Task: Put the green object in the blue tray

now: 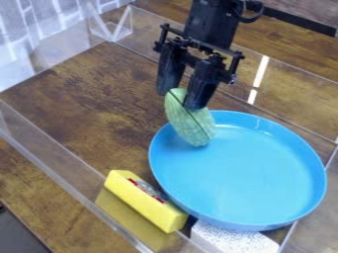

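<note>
A yellow rectangular block with a red label (144,200) lies on the dark wooden desk (93,109), inside clear plastic walls (53,176). A white speckled patch (238,240) shows beside it.

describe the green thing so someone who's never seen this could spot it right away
Find the big round blue tray on the wooden table. Over its upper-left rim, the black pincer grips the green object, a pale oval hanging tilted. Its net-like ribbing sets it apart from the yellow block with a red label, lower left.
</note>
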`<state>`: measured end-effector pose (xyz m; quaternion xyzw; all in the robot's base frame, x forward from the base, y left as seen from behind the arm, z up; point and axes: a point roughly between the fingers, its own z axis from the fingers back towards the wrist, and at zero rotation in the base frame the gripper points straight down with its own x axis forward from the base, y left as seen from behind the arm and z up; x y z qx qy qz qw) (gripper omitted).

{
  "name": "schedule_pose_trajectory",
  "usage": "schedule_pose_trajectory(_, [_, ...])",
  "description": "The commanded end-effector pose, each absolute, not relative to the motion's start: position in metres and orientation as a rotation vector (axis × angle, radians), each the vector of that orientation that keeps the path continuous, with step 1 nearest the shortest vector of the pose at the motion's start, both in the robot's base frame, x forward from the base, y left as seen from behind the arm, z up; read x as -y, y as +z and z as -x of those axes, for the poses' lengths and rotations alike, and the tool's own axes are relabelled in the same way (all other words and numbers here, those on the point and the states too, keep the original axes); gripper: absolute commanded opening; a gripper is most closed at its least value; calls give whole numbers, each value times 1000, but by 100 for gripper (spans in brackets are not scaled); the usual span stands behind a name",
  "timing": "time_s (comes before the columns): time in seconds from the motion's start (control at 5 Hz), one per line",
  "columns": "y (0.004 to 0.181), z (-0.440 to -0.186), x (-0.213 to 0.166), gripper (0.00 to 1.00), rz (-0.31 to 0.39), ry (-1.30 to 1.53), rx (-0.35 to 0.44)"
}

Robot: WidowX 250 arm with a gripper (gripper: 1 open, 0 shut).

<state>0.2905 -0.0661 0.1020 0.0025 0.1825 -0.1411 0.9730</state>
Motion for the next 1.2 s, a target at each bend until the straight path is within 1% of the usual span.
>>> schedule_pose_trajectory(0.0, [136, -294, 65, 0, 0, -287, -261])
schedule_pose_trajectory(1.0, [137, -284, 70, 0, -7, -304, -297])
